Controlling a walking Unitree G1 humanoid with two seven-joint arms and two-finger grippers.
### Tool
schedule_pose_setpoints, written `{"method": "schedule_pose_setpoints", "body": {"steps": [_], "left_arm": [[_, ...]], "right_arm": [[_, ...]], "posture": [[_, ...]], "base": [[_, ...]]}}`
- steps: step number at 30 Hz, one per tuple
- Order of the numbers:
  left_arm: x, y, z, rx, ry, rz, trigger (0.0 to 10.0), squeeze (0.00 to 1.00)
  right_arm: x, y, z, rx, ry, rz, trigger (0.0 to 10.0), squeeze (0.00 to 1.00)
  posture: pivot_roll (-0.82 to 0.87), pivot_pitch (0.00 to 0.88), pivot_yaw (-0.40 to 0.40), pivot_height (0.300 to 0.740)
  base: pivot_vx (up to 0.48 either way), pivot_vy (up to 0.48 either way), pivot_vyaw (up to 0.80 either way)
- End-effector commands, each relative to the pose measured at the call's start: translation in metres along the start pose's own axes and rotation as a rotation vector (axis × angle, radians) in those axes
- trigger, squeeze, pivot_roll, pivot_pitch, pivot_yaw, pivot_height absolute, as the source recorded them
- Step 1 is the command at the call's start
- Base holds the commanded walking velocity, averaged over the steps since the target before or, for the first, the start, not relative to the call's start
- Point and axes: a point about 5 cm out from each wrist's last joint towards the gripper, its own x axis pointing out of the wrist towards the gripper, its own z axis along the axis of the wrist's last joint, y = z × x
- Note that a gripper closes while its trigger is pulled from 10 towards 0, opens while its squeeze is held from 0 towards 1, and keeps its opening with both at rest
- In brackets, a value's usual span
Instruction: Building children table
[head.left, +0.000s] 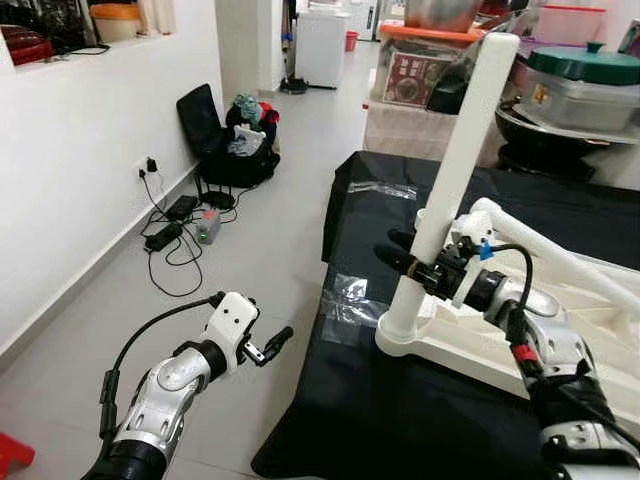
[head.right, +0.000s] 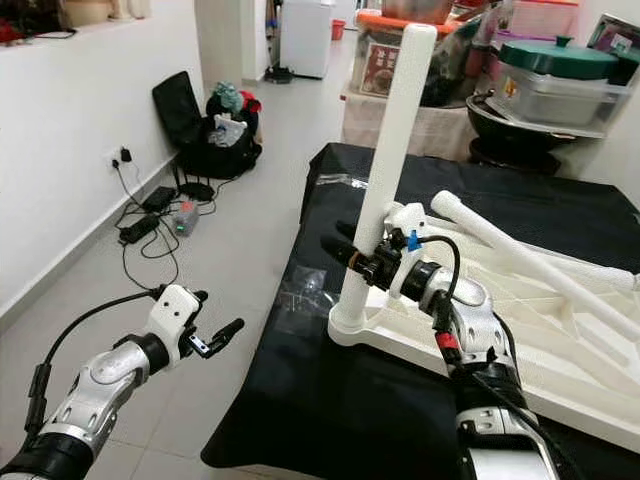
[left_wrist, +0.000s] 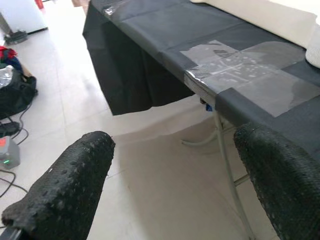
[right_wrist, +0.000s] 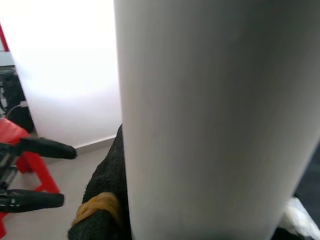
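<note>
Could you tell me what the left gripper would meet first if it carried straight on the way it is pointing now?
Probably the black cloth draped over the table's edge. The left gripper hangs open over the floor, pointing toward that edge, though depth is hard to judge.

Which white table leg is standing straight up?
The leg the right gripper holds at the tabletop's corner stands upright; the other leg lies slanted.
</note>
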Motion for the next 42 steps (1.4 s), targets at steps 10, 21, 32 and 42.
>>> {"method": "schedule_pose_setpoints", "body": {"steps": [10,21,32,42], "left_arm": [[0.002,-0.003,-0.001,0.002,0.009,-0.017,10.0,0.0],[0.004,-0.004,-0.001,0.003,0.007,-0.02,10.0,0.0],[0.003,-0.004,-0.003,-0.003,0.009,-0.004,10.0,0.0],[0.004,-0.006,-0.003,-0.005,0.009,-0.006,10.0,0.0]], "right_arm": [[-0.035,-0.006,-0.013,-0.177,0.139,-0.585,0.0,0.0],[-0.027,0.017,-0.018,-0.147,0.206,-0.791,0.0,0.0],[-0.037,0.025,-0.026,-0.09,0.298,-0.997,0.0,0.0],[-0.035,0.037,-0.026,-0.037,0.316,-0.998,0.1,0.0]], "posture": [[0.05,0.0,-0.055,0.74],[0.05,0.0,-0.066,0.74],[0.05,0.0,-0.079,0.74],[0.05,0.0,-0.078,0.74]], "base": [[0.0,0.0,0.0],[0.0,0.0,0.0],[0.0,0.0,0.0],[0.0,0.0,0.0]]}}
